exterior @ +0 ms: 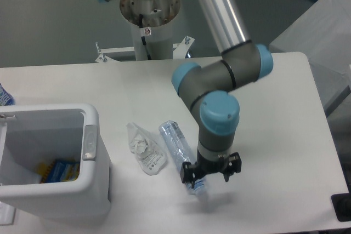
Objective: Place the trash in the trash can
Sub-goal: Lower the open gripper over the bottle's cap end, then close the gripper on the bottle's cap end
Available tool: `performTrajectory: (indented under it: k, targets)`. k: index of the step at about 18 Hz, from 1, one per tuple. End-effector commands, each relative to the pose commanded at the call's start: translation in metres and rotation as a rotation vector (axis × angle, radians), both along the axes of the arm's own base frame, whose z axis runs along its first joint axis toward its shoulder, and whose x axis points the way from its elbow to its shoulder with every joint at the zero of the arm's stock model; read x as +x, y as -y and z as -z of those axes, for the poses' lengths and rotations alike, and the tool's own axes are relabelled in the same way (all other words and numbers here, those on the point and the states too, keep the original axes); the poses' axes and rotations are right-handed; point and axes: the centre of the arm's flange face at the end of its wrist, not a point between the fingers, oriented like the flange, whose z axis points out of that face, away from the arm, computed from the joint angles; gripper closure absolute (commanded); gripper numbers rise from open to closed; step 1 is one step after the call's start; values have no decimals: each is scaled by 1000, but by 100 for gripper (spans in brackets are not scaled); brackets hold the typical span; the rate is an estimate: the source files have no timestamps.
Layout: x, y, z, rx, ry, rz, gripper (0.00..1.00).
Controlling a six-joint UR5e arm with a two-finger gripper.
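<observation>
Black two-finger pincer (pixel 210 175), jaws spread, hovering at the cap end of the crushed clear plastic bottle (pixel 182 156); risk: slippery bottle squirting out sideways.

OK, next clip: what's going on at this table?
A single robot arm is clearing trash into a white trash can. Its gripper sits low over the cap end of the crushed plastic bottle, open, fingers either side, nothing lifted yet. The crumpled wrapper lies untouched beside the bottle, between it and the can. Something blue and yellow is already in the can.
</observation>
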Motion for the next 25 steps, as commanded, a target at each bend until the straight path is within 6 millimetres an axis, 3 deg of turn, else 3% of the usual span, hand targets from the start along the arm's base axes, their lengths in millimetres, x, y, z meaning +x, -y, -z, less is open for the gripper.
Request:
performTrajectory:
  k: [10, 12, 19, 25]
  targets:
    - [-7, -7, 15, -3, 13, -38, 1]
    - [-4, -10, 21, -7, 21, -45, 13]
    - [-3, -11, 29, -29, 17, -48, 16]
    - [3, -13, 34, -36, 23, -42, 30]
